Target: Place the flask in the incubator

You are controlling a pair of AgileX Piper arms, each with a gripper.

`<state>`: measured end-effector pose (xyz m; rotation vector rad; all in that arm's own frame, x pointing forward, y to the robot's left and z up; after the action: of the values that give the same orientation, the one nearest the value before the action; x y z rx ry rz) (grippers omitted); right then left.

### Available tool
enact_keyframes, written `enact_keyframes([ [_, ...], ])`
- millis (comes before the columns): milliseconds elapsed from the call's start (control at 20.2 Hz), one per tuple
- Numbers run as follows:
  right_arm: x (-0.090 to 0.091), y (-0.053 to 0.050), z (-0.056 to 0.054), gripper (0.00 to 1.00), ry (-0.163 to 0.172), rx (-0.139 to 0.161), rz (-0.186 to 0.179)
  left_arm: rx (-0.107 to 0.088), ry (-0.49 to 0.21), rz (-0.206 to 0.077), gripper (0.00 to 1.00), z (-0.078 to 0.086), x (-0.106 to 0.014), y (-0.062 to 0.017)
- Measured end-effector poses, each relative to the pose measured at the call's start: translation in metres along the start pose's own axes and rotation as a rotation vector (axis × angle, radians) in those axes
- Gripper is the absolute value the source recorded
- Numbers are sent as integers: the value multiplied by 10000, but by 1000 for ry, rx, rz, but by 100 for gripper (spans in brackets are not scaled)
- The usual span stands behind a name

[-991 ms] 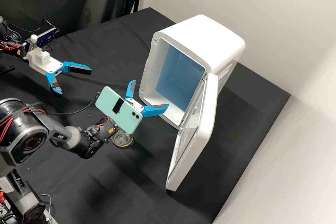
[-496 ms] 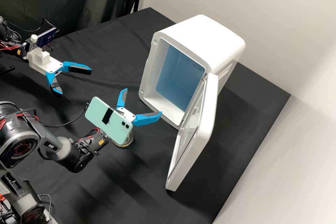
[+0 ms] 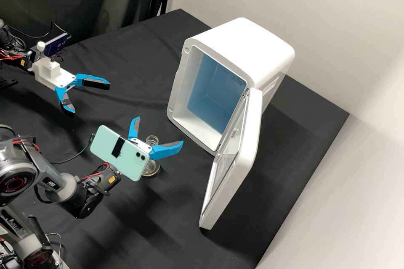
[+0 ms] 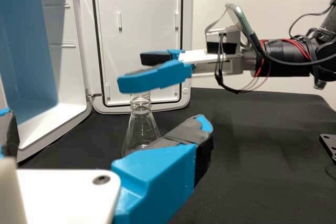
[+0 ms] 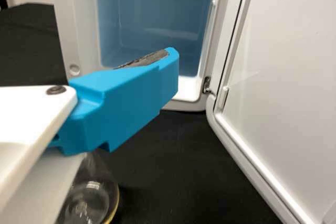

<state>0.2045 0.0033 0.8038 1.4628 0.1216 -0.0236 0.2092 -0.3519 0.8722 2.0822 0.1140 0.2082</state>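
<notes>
Both jaws are wide open and empty; my right jaws hang over the flask [image 3: 151, 140], incubator [image 3: 252, 50] at one o'clock.

R gripper [image 3: 159, 132] has backed off from the incubator [image 3: 252, 50] mouth toward the bench's [image 3: 126, 63] left edge & dropped lower, approx over the flask [image 3: 151, 168]. Flask neck, hidden behind that arm a sec ago, now shows btwn its spread fingers.

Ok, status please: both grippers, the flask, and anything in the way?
Left gripper aside, jaws open. Right gripper, jaws open, just above clear glass conical flask upright on black bench. White incubator, door open; nothing blocks it.
</notes>
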Motion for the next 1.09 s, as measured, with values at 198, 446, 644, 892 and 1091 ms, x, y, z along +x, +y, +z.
enact_keyframes([
  [198, -26, -62, 43, 100, -20, -30, -32, 0, 0, 0, 100, 0, 0, 0],
  [446, -22, -130, 70, 100, -30, -71, -67, 12, -18, 15, 100, 43, -7, 38],
  [644, -6, -235, 80, 100, -33, -108, -119, 21, -41, 15, 100, 86, -6, 48],
  [892, 3, -306, 138, 100, -67, -118, -149, 34, -77, 15, 100, 151, -5, 59],
  [1091, 11, -345, 165, 100, -82, -119, -167, 34, -77, 15, 100, 151, -5, 59],
])
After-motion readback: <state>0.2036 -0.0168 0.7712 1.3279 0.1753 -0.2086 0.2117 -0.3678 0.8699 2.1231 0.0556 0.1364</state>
